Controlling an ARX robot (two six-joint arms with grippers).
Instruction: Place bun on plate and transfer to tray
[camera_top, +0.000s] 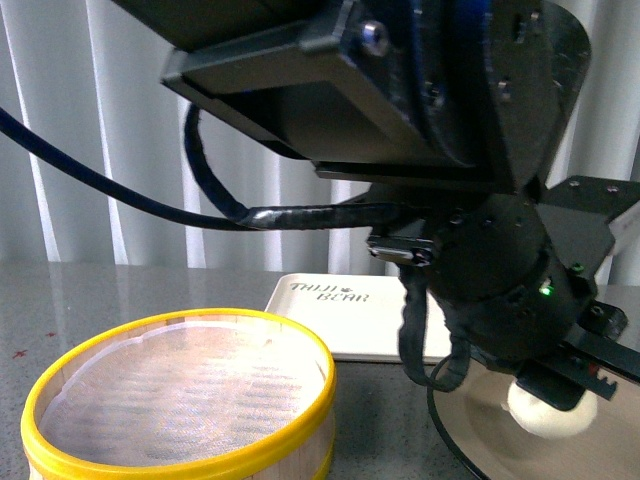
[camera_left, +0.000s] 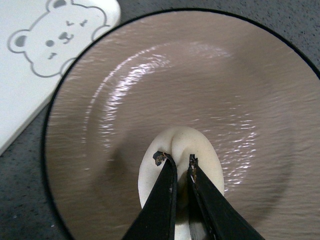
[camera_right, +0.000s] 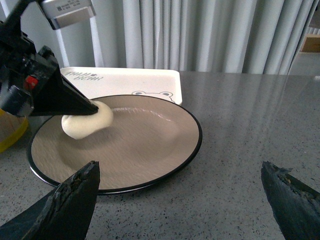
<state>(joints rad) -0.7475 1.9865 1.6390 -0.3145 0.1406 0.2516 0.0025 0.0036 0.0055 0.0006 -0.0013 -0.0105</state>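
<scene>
Cream-white dough marks the bun, which rests inside the tan plate, off its centre. The left end effector is clamped on it, both fingers pressed into the dough. The plate sits toward the near right of the grey desk, its black rim just beside the bear-face corner of the tray. The right end effector hangs spread wide near the plate's edge. A yellow-rimmed steamer basket stands at the near left.

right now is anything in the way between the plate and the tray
Nothing visible: the tray lies right beside the plate, no object between. The left gripper is shut on the bun.
</scene>
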